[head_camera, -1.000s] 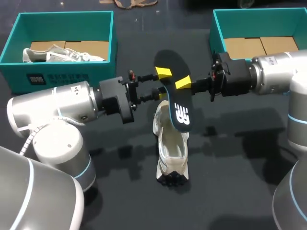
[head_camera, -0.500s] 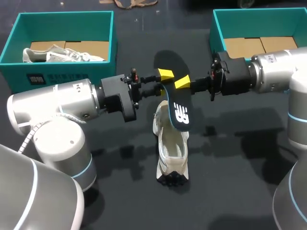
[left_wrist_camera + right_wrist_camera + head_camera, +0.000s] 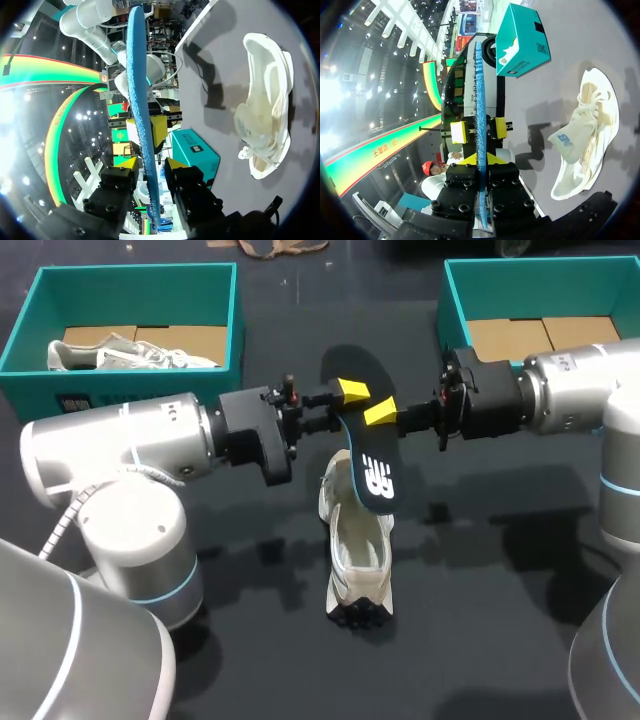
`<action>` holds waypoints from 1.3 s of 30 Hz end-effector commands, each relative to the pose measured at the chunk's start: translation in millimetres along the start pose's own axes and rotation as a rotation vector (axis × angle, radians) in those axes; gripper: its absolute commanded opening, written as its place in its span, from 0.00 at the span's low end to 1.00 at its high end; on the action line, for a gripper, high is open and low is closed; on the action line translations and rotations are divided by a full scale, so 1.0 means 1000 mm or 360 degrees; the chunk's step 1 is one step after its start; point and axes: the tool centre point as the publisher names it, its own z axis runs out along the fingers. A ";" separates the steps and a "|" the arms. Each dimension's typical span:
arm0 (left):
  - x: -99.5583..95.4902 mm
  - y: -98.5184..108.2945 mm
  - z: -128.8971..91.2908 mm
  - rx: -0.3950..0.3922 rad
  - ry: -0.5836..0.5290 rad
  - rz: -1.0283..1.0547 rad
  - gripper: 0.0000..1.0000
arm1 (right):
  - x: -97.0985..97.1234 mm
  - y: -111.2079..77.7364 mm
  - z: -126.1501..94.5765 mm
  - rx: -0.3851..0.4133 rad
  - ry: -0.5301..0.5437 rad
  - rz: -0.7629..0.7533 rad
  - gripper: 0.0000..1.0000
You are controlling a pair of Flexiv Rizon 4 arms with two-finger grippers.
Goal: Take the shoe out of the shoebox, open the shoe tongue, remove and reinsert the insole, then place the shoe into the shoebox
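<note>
Held roughly flat over the middle of the counter (image 3: 480,620), the black insole (image 3: 372,475) is clamped by the right hand (image 3: 383,415), whose yellow-tipped fingers press both of its faces from the right side. The right wrist view shows the insole's blue edge running straight up from between those fingers. The left hand (image 3: 340,408) comes in from the left, its fingers spread apart to either side of the insole. In the left wrist view a gap shows on each side. The pale shoe (image 3: 358,550) lies on the counter just under the insole's near end; whether the two touch I cannot tell. The left shoebox (image 3: 130,275) at the far left holds a second shoe (image 3: 130,352). The right shoebox (image 3: 540,275) stands at the far right.
</note>
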 end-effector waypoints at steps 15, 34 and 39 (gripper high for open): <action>-0.002 -0.005 0.005 0.0060 0.0060 0.0054 0.00 | 0.000 -0.001 0.000 0.0010 -0.0010 0.0004 0.12; -0.013 -0.040 -0.056 -0.0016 0.0141 -0.0036 0.00 | -0.004 -0.025 -0.039 0.0044 -0.0170 -0.0337 1.00; -0.011 -0.058 -0.066 -0.0026 0.0240 -0.0219 0.00 | -0.008 -0.030 -0.039 0.0134 -0.0355 -0.0495 1.00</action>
